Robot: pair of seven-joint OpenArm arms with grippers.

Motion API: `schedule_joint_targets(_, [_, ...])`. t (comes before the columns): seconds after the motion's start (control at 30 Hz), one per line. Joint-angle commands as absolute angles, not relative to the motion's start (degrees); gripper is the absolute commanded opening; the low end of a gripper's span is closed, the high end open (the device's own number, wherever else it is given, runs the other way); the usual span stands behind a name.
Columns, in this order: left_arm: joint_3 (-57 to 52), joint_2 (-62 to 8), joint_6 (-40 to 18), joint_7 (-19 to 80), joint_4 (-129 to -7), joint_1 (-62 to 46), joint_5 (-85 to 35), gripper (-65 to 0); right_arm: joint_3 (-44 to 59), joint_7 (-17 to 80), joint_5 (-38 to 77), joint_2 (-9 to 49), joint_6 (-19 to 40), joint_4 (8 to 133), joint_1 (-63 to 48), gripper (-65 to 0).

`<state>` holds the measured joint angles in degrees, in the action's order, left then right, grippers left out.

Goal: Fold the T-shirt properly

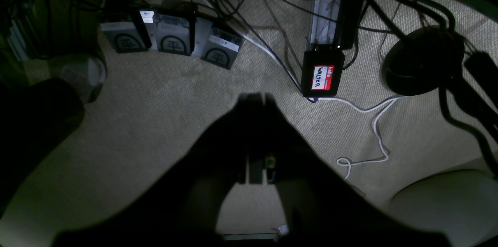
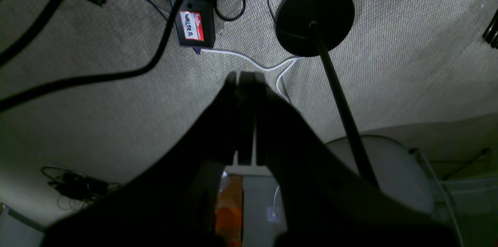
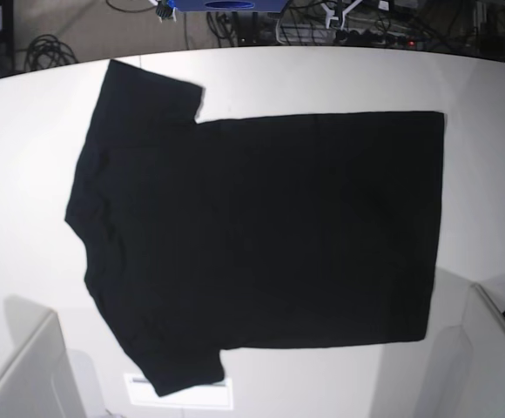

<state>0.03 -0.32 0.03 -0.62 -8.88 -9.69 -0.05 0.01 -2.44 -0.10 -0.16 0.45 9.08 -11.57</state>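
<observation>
The T-shirt (image 3: 261,235) lies spread flat on the white table (image 3: 488,174) in the base view. Its plain black side faces up, the sleeves and collar are at the left and the hem is at the right. No gripper touches it there. In the left wrist view my left gripper (image 1: 255,97) is shut and empty, hanging over carpeted floor. In the right wrist view my right gripper (image 2: 243,76) is also shut, with nothing between its dark fingers, and it too hangs over the floor. The shirt shows in neither wrist view.
Pale arm parts stand at the table's near corners (image 3: 22,374) (image 3: 496,348). On the carpet below lie cables, a black box with a red name tag (image 1: 322,76) (image 2: 193,26), a round black stand base (image 2: 315,15) and several grey boxes (image 1: 173,37).
</observation>
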Motion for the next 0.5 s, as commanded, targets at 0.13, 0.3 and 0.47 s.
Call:
schedule_joint_targets(0.13, [-0.13,-0.22,0.31,-0.48,-10.59,-10.33,0.04,-65.0,-0.13,-2.51,-0.22,0.04,0.04,9.36,-11.82,-65.0])
schedule_joint_targets(0.3, [-0.04,-0.4,0.31,-0.48,-13.41,-11.82,0.04,-65.0,-0.13,-2.51,-0.22,0.04,0.04,9.36,-11.82,-65.0])
schedule_joint_targets(0.47, [0.13,-0.4,0.31,-0.4,-13.76,-12.7,0.04,-65.0,0.22,-2.15,0.04,0.13,-0.04,9.36,-12.0,-65.0])
